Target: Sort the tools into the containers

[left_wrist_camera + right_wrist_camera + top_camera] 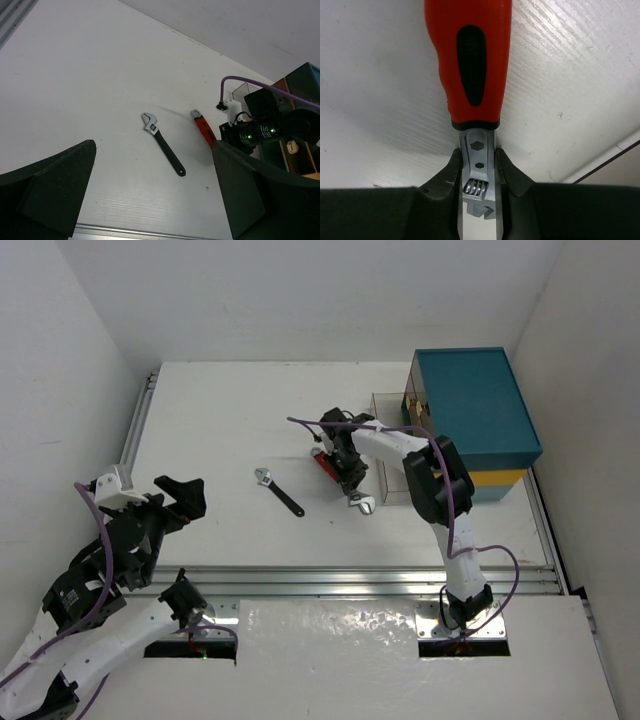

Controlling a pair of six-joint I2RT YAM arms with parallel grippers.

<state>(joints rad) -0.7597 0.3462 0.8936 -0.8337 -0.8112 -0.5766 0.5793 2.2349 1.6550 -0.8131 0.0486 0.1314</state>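
Observation:
A red-and-black-handled adjustable wrench [470, 60] lies on the white table. My right gripper [479, 172] is shut on its silver neck just below the handle, with a finger [449, 172] touching each side. From above, that gripper [352, 484] covers the middle of the red wrench [324, 464]. A black-handled wrench [278, 491] lies to its left, also seen in the left wrist view [162, 144] beside the red wrench [202, 129]. My left gripper [182, 498] hovers open and empty at the near left [154, 146]. The teal box [478, 405] stands at the far right.
A clear open drawer [388, 452] juts out from the teal box toward the right gripper. An aluminium rail [340, 578] runs along the table's near edge. White walls close in the left, the back and the right.

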